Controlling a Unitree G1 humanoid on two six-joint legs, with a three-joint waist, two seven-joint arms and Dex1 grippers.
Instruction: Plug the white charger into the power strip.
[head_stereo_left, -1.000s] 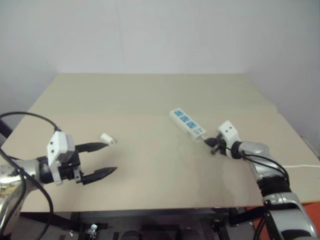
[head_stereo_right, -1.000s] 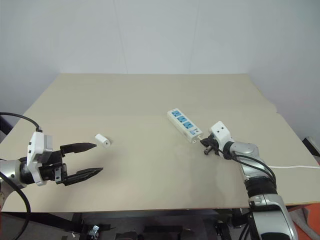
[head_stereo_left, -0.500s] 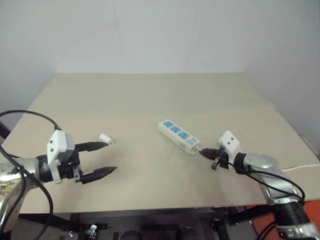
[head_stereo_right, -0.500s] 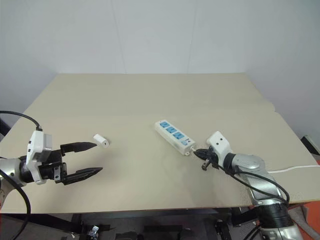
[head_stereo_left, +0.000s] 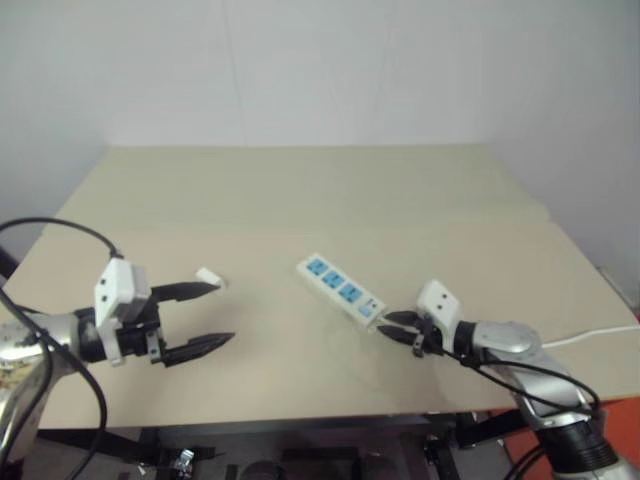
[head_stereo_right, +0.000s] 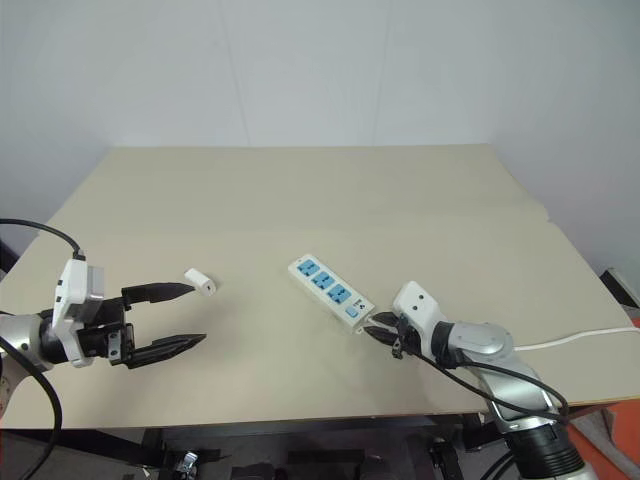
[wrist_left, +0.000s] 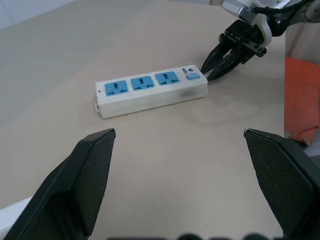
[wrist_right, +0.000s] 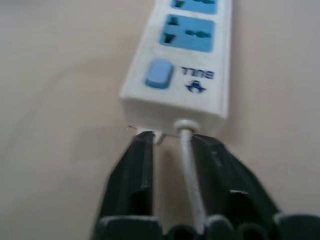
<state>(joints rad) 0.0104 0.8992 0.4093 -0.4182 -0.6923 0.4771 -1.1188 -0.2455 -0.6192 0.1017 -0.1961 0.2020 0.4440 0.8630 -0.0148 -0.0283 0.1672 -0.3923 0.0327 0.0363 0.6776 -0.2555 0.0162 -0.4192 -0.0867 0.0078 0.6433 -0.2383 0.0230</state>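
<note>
Here, a white power strip (head_stereo_right: 331, 290) with three blue sockets lies at an angle near the middle of a tan table (head_stereo_right: 300, 190). The right gripper (head_stereo_right: 383, 332) sits at the strip's switch end, its two black fingers slightly parted on either side of the thin white cord (wrist_right: 189, 165), fingertips up against the strip's end. The white charger (head_stereo_right: 199, 281) rests on the table well to the left, just beyond the upper finger of the left gripper (head_stereo_right: 178, 318), whose fingers are spread wide and grasp nothing.
</note>
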